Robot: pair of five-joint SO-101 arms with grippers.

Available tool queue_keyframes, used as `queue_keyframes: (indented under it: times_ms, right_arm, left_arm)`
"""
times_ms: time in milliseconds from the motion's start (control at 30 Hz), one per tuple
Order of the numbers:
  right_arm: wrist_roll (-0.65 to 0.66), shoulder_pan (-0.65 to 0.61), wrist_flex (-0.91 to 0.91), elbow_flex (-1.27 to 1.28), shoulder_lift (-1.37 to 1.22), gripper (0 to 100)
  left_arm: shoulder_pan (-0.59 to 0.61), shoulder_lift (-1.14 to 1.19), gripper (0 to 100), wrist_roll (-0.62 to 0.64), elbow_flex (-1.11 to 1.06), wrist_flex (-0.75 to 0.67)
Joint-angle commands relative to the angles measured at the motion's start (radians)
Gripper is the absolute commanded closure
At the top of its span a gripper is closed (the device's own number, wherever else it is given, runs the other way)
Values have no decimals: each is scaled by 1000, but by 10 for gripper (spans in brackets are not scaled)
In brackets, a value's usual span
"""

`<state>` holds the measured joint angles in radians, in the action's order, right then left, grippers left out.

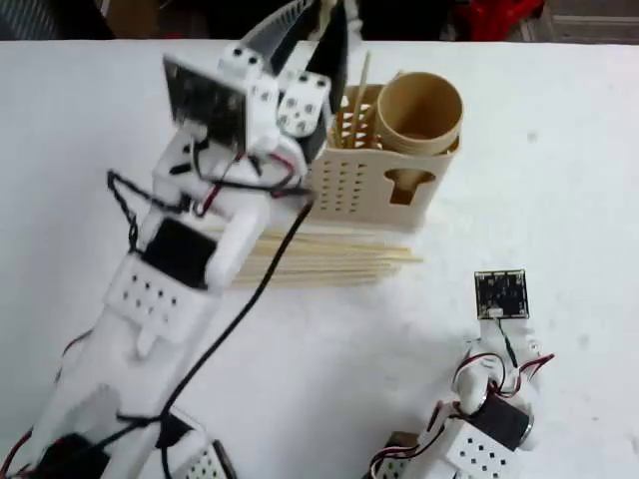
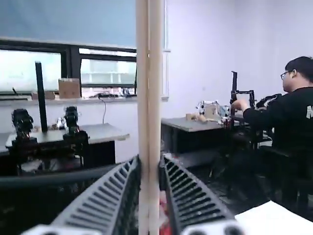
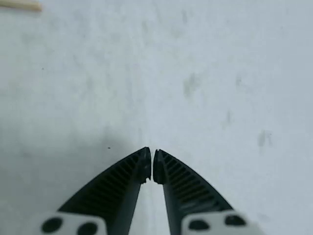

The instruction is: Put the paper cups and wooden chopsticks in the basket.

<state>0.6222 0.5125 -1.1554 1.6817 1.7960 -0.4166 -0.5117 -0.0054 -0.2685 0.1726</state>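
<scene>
Wooden chopsticks [image 2: 149, 73], a pair standing upright, are pinched between the narrow-set fingers [image 2: 117, 196] of the left gripper [image 2: 149, 169], which hangs by the far edge of the cream basket [image 1: 371, 185]. The stacked paper cups [image 1: 420, 110] already sit in the basket's end compartment, a few chopsticks lean in the slot beside them, and a big loose pile of chopsticks [image 1: 334, 257] lies on the table [image 1: 559, 200] right against the basket's near wall. Right gripper [image 3: 150, 164] sits low over bare tabletop, fingers pressed together on nothing. The danger, I'd say: a long stretch of the held pair stands clear of the grip, so it could pivot or slide, strike the rim and fall outside, or knock the cups. The arm's black cable [image 1: 250, 299] crosses the pile and might drag sticks away. Readable writing? None I can make out on basket or cups
</scene>
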Motion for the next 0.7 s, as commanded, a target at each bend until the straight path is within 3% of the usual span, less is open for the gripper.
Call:
queue_keyframes:
  times_ms: [0, 300, 667]
  right_arm:
    - [-2, 5, 13, 8, -5, 975]
    - [-2, 7, 13, 8, -5, 975]
    - [-2, 7, 13, 8, -5, 975]
  left_arm:
    - [10, 134, 976, 57, 242, 115]
    - [27, 332, 976, 60, 497, 265]
    - [76, 387, 965, 60, 526, 285]
